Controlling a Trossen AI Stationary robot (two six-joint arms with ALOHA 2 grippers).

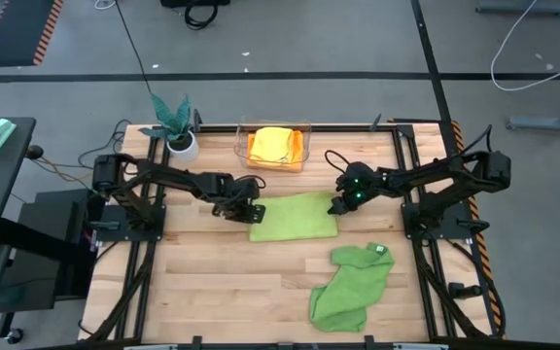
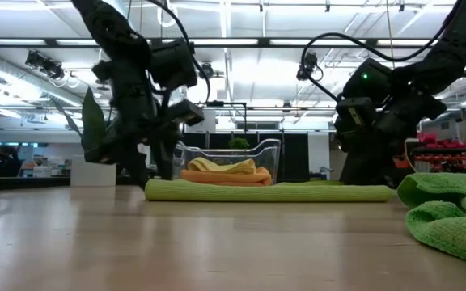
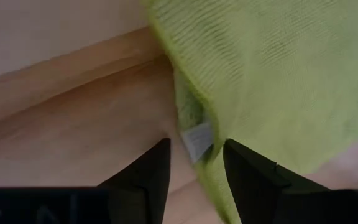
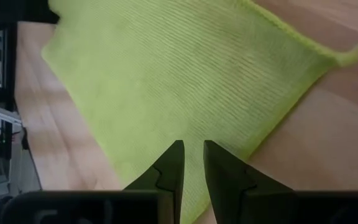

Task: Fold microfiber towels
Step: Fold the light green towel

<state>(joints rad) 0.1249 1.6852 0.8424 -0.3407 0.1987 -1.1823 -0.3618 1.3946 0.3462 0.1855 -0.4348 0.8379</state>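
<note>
A lime green towel (image 1: 293, 216) lies folded flat on the wooden table (image 1: 212, 282), mid-table. My left gripper (image 3: 196, 168) is open at the towel's left edge. Its fingers stand on either side of that edge, where a small white tag (image 3: 197, 139) shows. My right gripper (image 4: 193, 155) is down at the towel's far right part, fingers nearly together on the cloth. A larger mid-green towel (image 1: 351, 285) with a white tag lies crumpled near the front right. The orange and yellow towels (image 1: 273, 146) sit in a clear bin. My left gripper: I cannot tell whether its fingers touch the cloth. My right gripper is still slightly open over the lime green towel close to its right edge (image 4: 193, 134), with no cloth pinched between the two fingers. The fingers slant down from the table's right side. The towel stays flat on the table; one layer or several, I cannot tell.
A clear bin (image 1: 304, 136) stands at the far middle of the table. A teal-leaved plant in a white pot (image 1: 178, 131) is at the far left. Bare wood lies at the near left.
</note>
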